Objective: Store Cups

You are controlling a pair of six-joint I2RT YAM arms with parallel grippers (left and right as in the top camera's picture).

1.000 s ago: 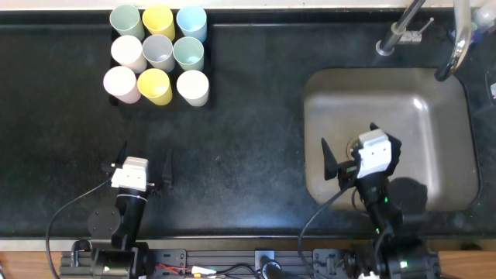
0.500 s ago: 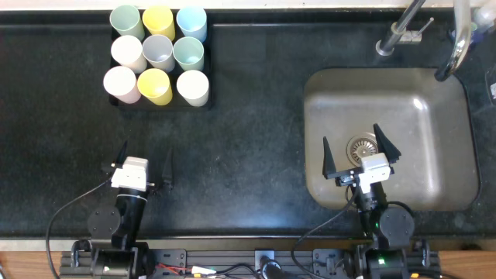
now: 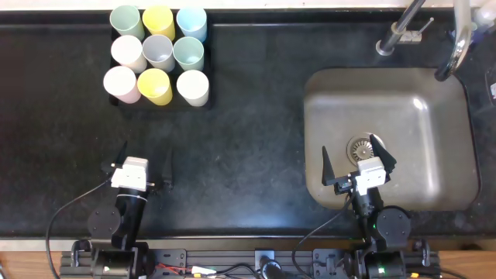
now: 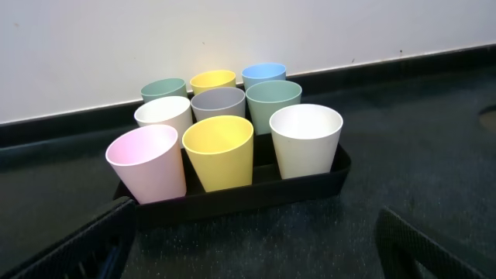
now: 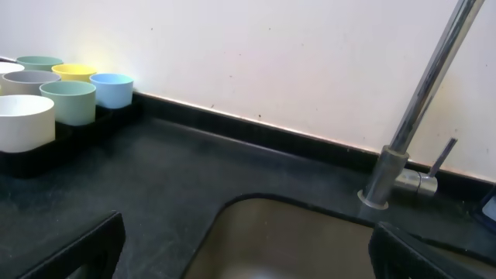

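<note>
Pulls right gripper [image 3: 349, 146] down-frame over sink [image 3: 418, 101]; holds both jaws open, empty; leaves cups [image 3: 158, 54] trayed upper left; likely finished.

A steel sink [image 3: 422, 97] sits in the black bench [image 3: 248, 124] at three o'clock, with its drain [image 3: 359, 144] toward seven. A chrome faucet [image 3: 399, 29] stands at one o'clock.

Nine pastel plastic cups [image 3: 158, 53] are standing tightly packed in a black rectangular tray [image 4: 232, 203] at the counter's far left, leaving hardly any gaps between them. The dark speckled countertop [image 3: 240, 147] is stretching open from there to the stainless steel sink basin [image 3: 418, 101], behind which a chrome tap [image 3: 403, 27] is rising.
</note>
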